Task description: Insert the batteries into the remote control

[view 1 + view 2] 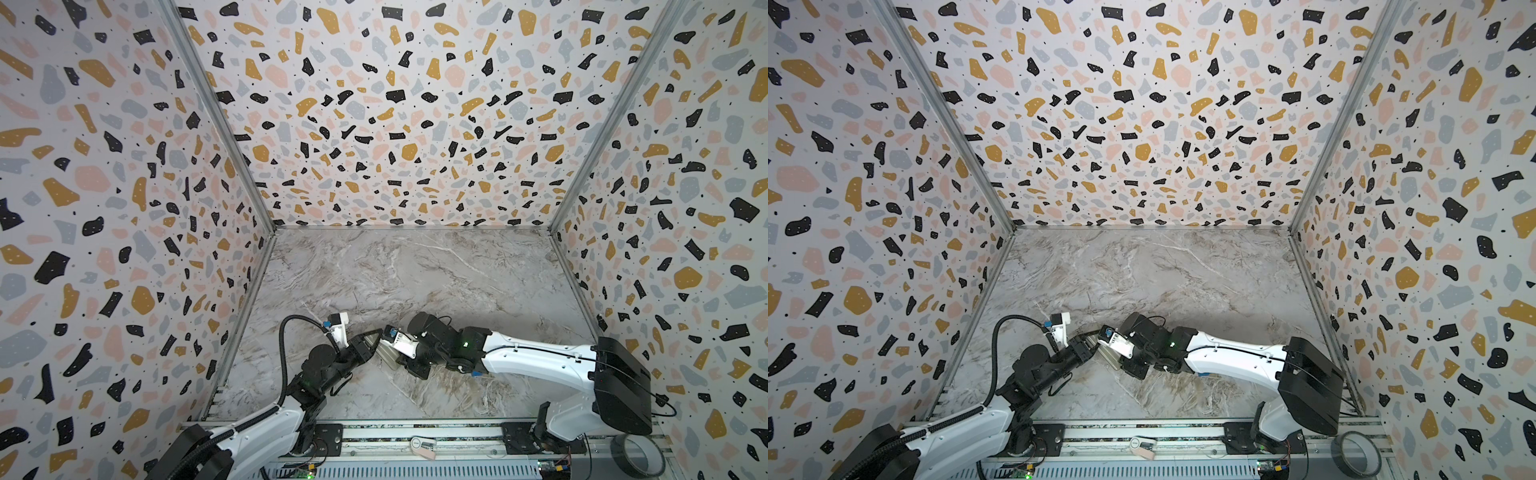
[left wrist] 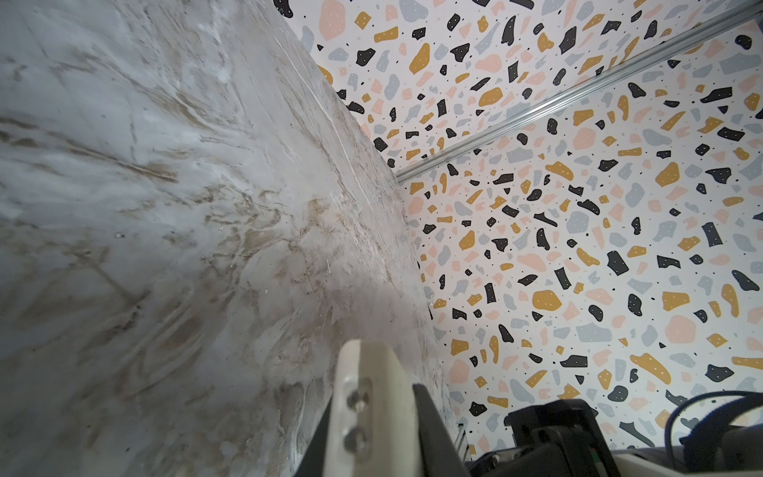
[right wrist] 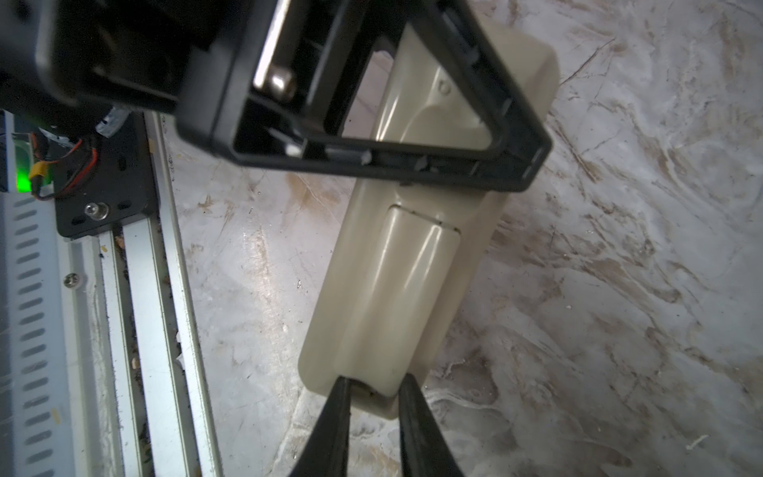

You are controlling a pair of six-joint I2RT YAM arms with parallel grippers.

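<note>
The remote control is held back-up above the marble-patterned table, toward 6 o'clock of the surface in both top views, its battery cover seated over the recess. The right gripper, reaching in from 4 o'clock, has its two black fingers narrowly parted on either side of the cover's end and appears to pinch it. The left gripper, coming from 8 o'clock with fingers parted, grips the handset's other half, seemingly holding it up. The step in hand looks to be freeing the cover. It would go best with the body held flat and the pull kept low along the remote's length, since only the fingertips bear on a narrow, glossy edge that could slip. The recess is covered, so its contents cannot be told; no batteries show in any view.
</note>
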